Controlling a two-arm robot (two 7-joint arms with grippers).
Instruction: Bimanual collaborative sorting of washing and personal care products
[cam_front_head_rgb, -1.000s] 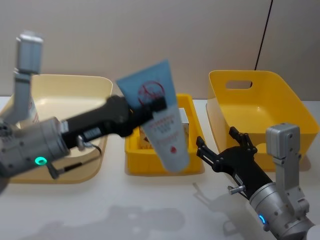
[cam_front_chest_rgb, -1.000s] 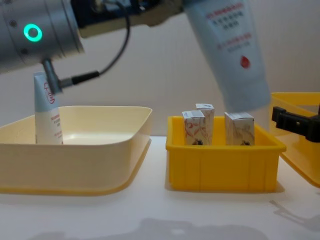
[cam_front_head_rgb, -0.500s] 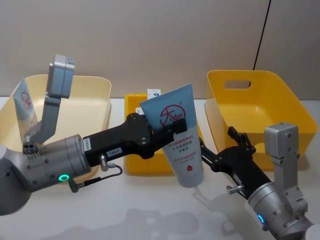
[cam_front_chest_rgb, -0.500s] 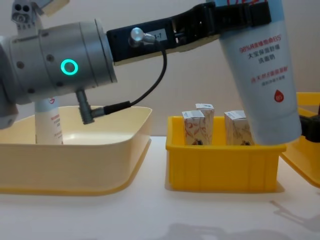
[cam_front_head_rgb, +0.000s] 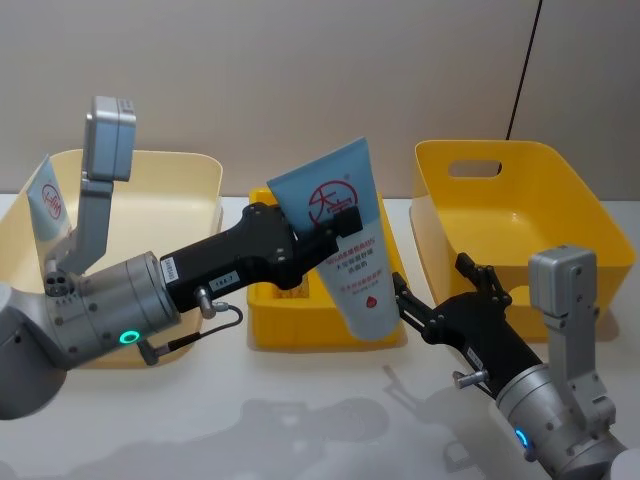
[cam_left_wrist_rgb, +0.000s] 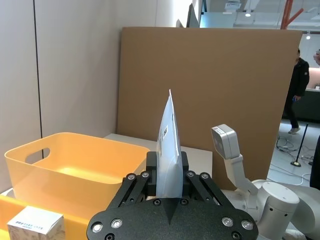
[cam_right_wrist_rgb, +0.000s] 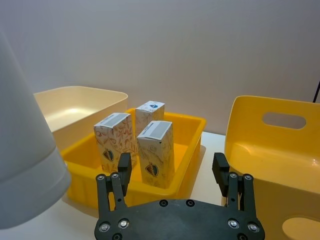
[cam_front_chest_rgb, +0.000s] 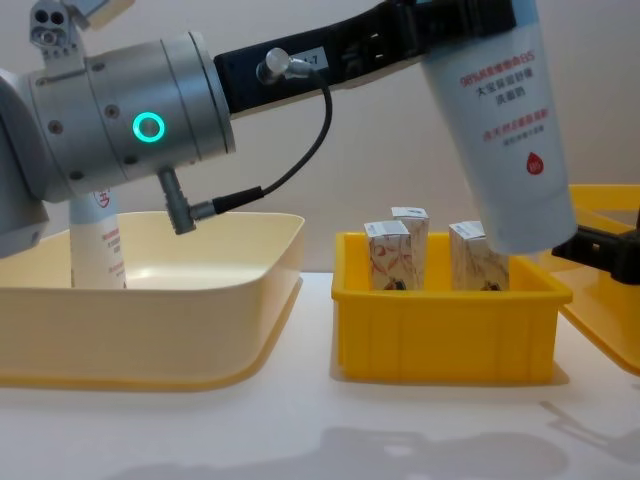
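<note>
Left gripper (cam_front_head_rgb: 320, 236): we clamp the pale-blue squeeze tube (cam_front_head_rgb: 352, 268), cap down, over the small yellow bin (cam_front_head_rgb: 262, 303) of cartons (cam_front_chest_rgb: 390, 256) | right gripper (cam_right_wrist_rgb: 172, 171): fingers spread, just right of it.

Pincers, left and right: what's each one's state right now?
Left pincer: shut on the squeeze tube.
Right pincer: open, holding nothing.

Three bins (cam_front_head_rgb: 300, 335) on white table (cam_front_head_rgb: 300, 425)
</note>
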